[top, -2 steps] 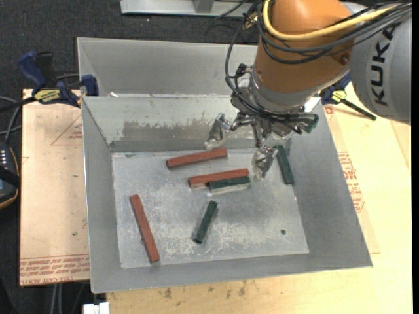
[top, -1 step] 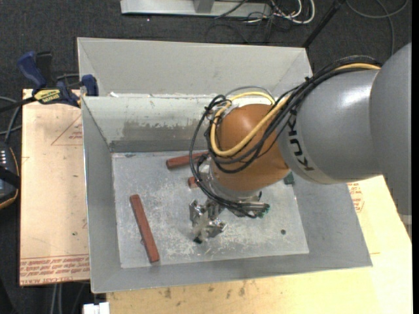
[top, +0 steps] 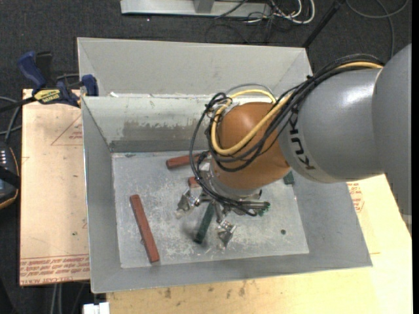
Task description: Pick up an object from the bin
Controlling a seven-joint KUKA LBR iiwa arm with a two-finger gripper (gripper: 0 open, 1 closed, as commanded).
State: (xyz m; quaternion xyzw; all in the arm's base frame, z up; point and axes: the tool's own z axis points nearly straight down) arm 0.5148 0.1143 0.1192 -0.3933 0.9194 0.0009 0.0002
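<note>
The end effector (top: 205,219) hangs low over the middle of the bin (top: 98,175), under the arm's orange cover. Directly beneath it lies a short, dark green stick-like piece (top: 201,231). This relation decides the coming move: the piece is not off to any side but sits in the gap between the two metal fingers (top: 186,205). Its long axis runs steeply from upper right to lower left in the camera view, and the fingers stand on a line from upper left to lower right, roughly across it. The fingers look spread wide and closed on nothing, though the cover hides their upper parts, so I judge this with some caution. If so, a straight descent and squeeze should suit. A long red-brown bar (top: 144,228) lies well apart to the left, and a shorter red-brown piece (top: 177,162) sits near the back wall.
</note>
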